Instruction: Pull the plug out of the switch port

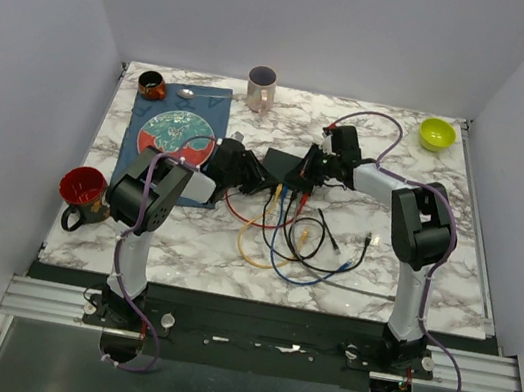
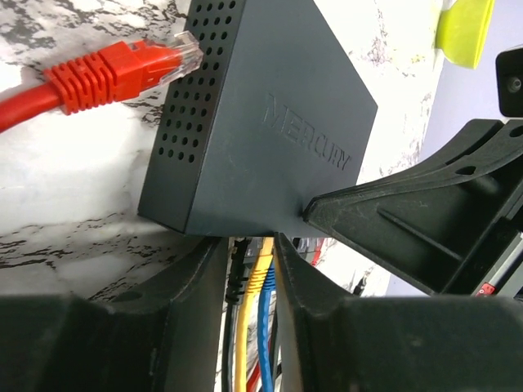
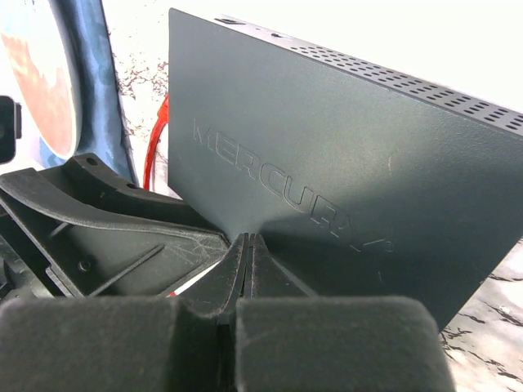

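The switch [image 1: 282,167] is a flat black box marked MERCURY in mid-table; it also shows in the left wrist view [image 2: 270,122] and the right wrist view [image 3: 327,139]. My left gripper [image 1: 250,179] is at its socket edge. In the left wrist view, the gripper [image 2: 249,241] has its fingers narrowly apart around a yellow plug [image 2: 263,273], with a black plug [image 2: 235,273] and a blue cable [image 2: 265,327] beside it. A red plug [image 2: 122,69] lies loose by the vented side. My right gripper [image 1: 305,168] is shut, and its tips [image 3: 248,238] press on the switch's top.
Red, yellow, blue and black cables [image 1: 295,237] loop on the marble in front of the switch. A plate on a blue cloth [image 1: 180,133] lies to the left, with a red mug [image 1: 84,187] at the left edge. A pink mug [image 1: 261,87] and a green bowl [image 1: 436,133] stand at the back.
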Controlling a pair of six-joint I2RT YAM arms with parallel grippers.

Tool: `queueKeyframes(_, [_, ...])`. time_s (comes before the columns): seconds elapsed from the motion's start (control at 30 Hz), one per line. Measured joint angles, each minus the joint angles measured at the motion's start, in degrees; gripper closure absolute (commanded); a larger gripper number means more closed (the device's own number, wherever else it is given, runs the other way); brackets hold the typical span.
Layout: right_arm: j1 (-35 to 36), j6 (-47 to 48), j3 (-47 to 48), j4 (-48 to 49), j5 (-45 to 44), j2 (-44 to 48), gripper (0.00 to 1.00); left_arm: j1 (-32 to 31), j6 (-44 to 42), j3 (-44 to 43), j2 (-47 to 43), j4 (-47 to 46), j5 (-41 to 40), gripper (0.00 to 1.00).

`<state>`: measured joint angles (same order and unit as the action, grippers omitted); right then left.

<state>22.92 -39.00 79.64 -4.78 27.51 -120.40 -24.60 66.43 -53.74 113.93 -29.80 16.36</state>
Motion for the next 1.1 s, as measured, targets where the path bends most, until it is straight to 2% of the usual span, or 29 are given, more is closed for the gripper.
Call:
queueKeyframes(0.17, [-0.15, -0.02, 0.00, 0.00, 0.00, 0.00, 0.99, 0.00, 0.09, 0.72, 0.00, -0.31, 0.02, 0.54])
queueKeyframes(0.47, [-0.17, -0.07, 0.00, 0.02, 0.00, -0.02, 0.99, 0.00, 0.26, 0.98, -0.02, -0.42, 0.04, 0.58])
queueKeyframes(0.9, [-0.24, -0.44, 0.02, 0.20, 0.02, -0.20, 0.99, 0.02, 1.99, 2.80, -0.13, -2.84, 0.46, 0.58])
queueKeyframes(1.1, [-0.42, -0.63, 0.17, 0.46, 0.09, -0.48, 0.99, 0.02, 2.38, 1.49, -0.09, -0.33, 0.42, 0.63])
